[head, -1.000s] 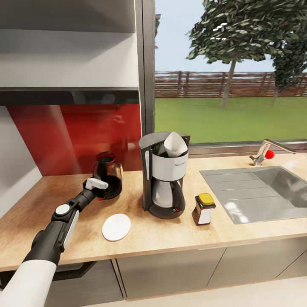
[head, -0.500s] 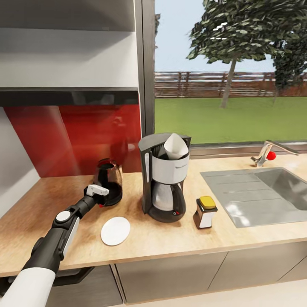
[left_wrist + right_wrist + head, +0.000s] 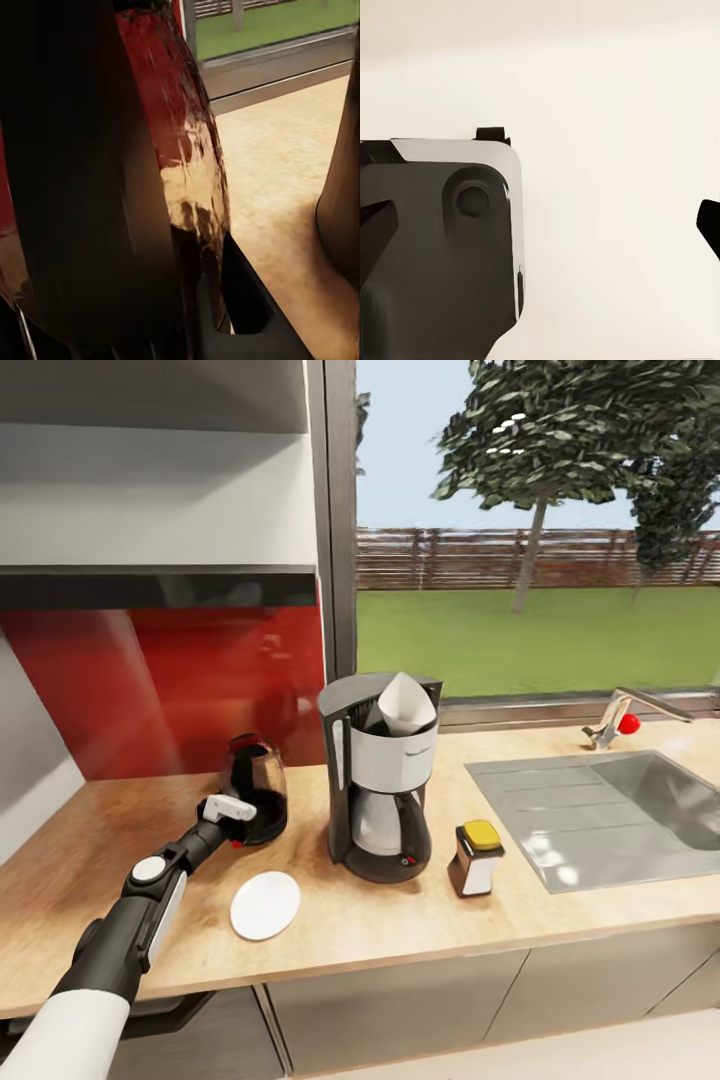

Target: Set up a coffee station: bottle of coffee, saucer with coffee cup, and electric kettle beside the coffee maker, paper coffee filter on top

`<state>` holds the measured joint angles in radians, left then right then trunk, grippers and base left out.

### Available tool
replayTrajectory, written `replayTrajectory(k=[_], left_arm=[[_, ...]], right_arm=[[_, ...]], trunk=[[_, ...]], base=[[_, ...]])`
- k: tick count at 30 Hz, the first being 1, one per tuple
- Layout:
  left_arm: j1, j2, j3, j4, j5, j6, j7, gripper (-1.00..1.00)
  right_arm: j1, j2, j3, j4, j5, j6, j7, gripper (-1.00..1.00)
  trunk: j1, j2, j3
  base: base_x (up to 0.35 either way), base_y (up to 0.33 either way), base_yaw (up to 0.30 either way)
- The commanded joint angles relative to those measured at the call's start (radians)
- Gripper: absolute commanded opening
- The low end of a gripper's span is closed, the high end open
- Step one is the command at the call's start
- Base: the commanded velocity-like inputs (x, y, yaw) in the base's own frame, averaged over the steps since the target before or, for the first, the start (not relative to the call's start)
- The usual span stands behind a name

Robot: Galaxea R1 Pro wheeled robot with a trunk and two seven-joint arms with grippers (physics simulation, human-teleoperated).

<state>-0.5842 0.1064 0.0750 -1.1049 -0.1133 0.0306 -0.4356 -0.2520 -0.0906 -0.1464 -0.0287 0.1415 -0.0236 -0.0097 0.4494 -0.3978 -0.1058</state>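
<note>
Whole head view slid slightly left and down against the earlier pictures, so camera moved, not the things. On the wooden bench (image 3: 400, 930): coffee maker (image 3: 380, 775) upright at centre, white filter (image 3: 406, 703) sitting in its top. Coffee bottle (image 3: 476, 857) with yellow lid just right of it, near the sink (image 3: 610, 810). White saucer (image 3: 265, 905) flat at the near left of the maker, apart from it. Dark kettle (image 3: 255, 790) standing left of the maker, against the red backsplash (image 3: 180, 680). Left jaws (image 3: 232, 822) still pressed up to the kettle's near side, arm reaching in from near left; kettle sits a touch lower and nearer than a second ago. Left wrist view crowded by the kettle (image 3: 157, 165) very close; whether gripped or merely touched, cannot tell. Right wrist view cream with a large dark grey and white robot part at lower left and part of the right jaws (image 3: 585, 225); opening cannot be judged.
</note>
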Motion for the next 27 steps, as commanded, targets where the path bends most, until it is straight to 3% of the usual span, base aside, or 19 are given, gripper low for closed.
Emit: replayTrajectory(k=[1, 19, 27], left_arm=[[0.002, -0.001, 0.003, -0.003, -0.003, 0.003, -0.006, -1.00], [0.012, 0.003, 0.005, -0.003, -0.003, 0.004, -0.006, -1.00], [0.051, 0.000, -0.001, -0.010, -0.003, -0.001, -0.006, -1.00]], right_arm=[[-0.001, 0.000, -0.009, 0.001, 0.010, -0.002, -0.001, 1.00], [-0.001, 0.000, -0.009, 0.003, 0.010, -0.002, -0.001, 1.00], [-0.001, 0.000, -0.009, 0.003, 0.010, -0.002, -0.001, 1.00]], trunk=[[0.001, -0.002, -0.002], [0.001, -0.002, -0.001], [0.001, -0.002, -0.001]], base=[[0.000, 0.000, -0.222], [0.046, 0.000, -0.030], [0.010, 0.000, 0.000]])
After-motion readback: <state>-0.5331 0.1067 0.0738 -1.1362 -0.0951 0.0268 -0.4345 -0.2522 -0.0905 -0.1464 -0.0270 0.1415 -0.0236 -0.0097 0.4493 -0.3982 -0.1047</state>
